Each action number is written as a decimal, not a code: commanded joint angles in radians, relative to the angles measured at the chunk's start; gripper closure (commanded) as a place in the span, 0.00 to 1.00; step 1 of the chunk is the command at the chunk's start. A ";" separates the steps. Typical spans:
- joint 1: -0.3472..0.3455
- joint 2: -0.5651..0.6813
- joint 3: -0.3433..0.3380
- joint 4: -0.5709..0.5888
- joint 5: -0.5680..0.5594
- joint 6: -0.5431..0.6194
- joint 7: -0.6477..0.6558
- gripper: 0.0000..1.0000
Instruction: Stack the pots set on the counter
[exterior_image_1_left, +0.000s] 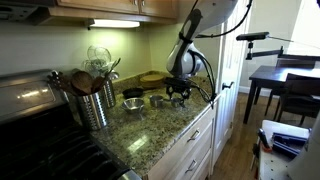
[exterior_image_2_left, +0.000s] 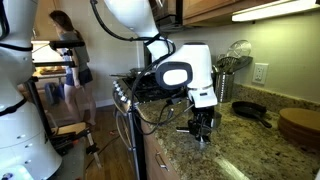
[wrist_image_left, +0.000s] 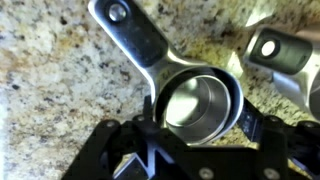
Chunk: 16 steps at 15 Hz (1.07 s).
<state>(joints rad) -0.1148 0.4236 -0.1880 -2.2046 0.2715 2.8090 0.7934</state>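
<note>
In the wrist view a small shiny silver pot (wrist_image_left: 195, 100) lies on the speckled granite counter (wrist_image_left: 60, 70), its flat handle pointing up and left. It seems to sit inside a second, slightly wider pot rim. My gripper (wrist_image_left: 200, 118) is down at the counter with one finger touching each side of the rim, shut on the pot. The handle of another pot (wrist_image_left: 285, 50) shows at the top right. In both exterior views the gripper (exterior_image_1_left: 180, 92) (exterior_image_2_left: 201, 130) is low over the counter. Two more pots (exterior_image_1_left: 133, 103) (exterior_image_1_left: 157, 100) stand to its left.
A tall ribbed steel canister (exterior_image_1_left: 96, 106) full of utensils stands by the stove (exterior_image_1_left: 40, 150). A flat round wooden piece (exterior_image_1_left: 152, 77) (exterior_image_2_left: 300, 124) lies near the wall. A dark pan (exterior_image_2_left: 250, 110) sits behind the gripper. The counter edge runs above white drawers (exterior_image_1_left: 190, 150).
</note>
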 joint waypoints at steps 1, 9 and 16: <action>0.038 -0.079 0.022 -0.062 0.003 -0.001 -0.040 0.45; 0.122 -0.147 -0.009 -0.116 -0.071 -0.012 -0.007 0.45; 0.149 -0.219 -0.033 -0.135 -0.149 -0.016 0.028 0.45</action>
<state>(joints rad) -0.0045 0.2962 -0.1828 -2.2947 0.1835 2.8074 0.7831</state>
